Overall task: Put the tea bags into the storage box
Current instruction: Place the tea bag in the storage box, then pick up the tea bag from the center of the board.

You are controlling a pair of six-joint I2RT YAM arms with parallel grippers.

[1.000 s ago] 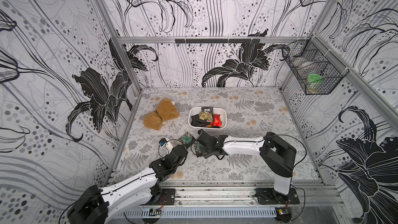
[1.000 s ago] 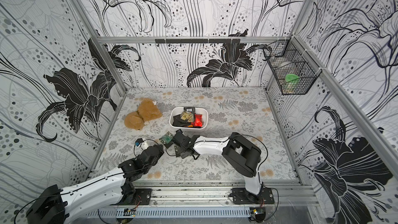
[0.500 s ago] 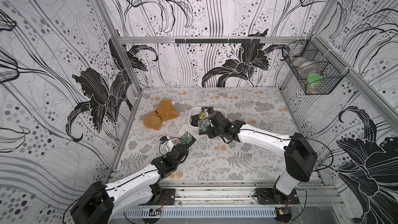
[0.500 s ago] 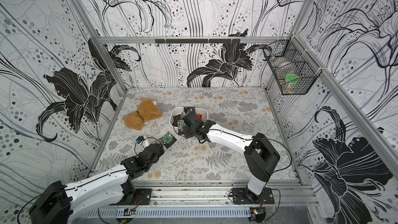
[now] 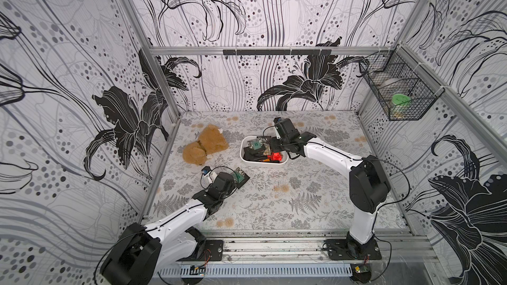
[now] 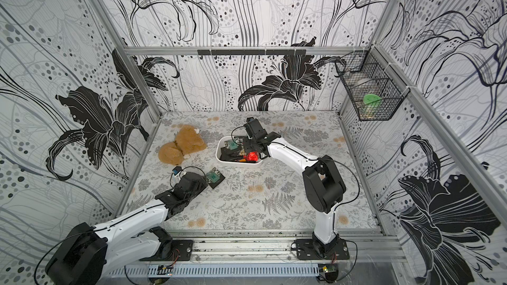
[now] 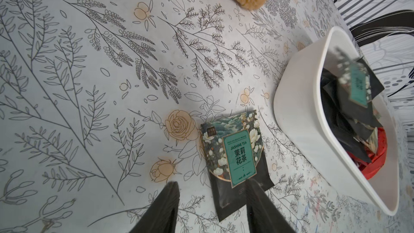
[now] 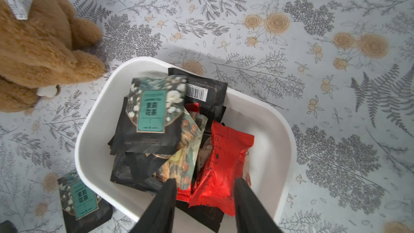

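Left gripper (image 7: 211, 182), jaws parted and empty, should straddle the lone tea bag (image 7: 233, 153) on the desk (image 7: 89, 86) before pinching; right gripper (image 8: 205, 182) hangs released, empty, over the storage box (image 8: 94, 131).

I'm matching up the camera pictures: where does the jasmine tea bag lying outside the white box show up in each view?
Top view: jasmine tea bag left of centre, just below the storage box.
Top view: same place, below the box.
Left wrist: just before the left gripper, box wall alongside.
Right wrist: at the picture's edge, by the box's outer wall.
Shared landmark: the white storage box.
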